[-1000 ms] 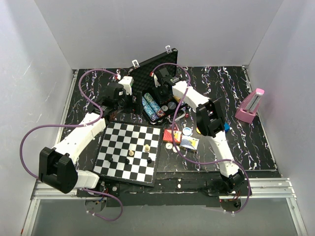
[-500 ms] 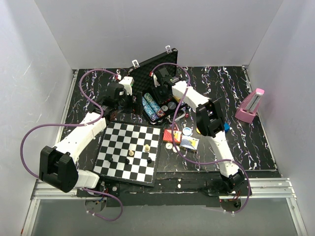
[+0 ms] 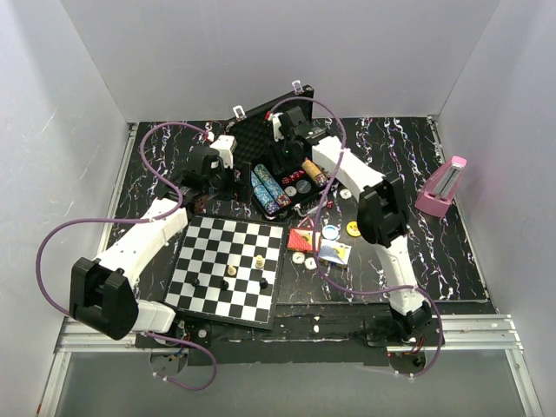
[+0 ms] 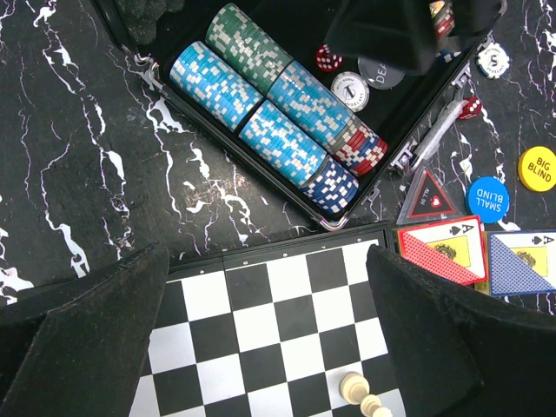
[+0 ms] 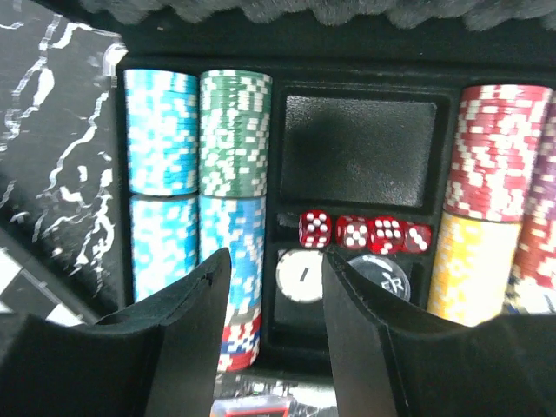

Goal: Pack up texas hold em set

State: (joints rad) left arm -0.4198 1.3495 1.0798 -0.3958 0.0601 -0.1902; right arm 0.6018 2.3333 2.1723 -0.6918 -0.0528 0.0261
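Withdrawal marks this moment: the right gripper [image 5: 274, 261] has lifted back off the case [image 3: 261, 126], its jaws widening to a middling gap with nothing between them. That uncovers chips [image 5: 495, 148] at the case's right end, dice [image 5: 365, 233] in its middle slot and a bare card well [image 5: 360, 139] behind them. Likely a drop-off has just finished. The left gripper [image 4: 265, 261] hangs spread wide and empty at the case's left. Decks [image 4: 443, 252] and buttons [image 4: 539, 168] lie outside, off the case's near side, so packing is unfinished.

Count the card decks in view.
2: red deck and blue deck, side by side on the table right of the chessboard, outside the case. Others may be hidden.
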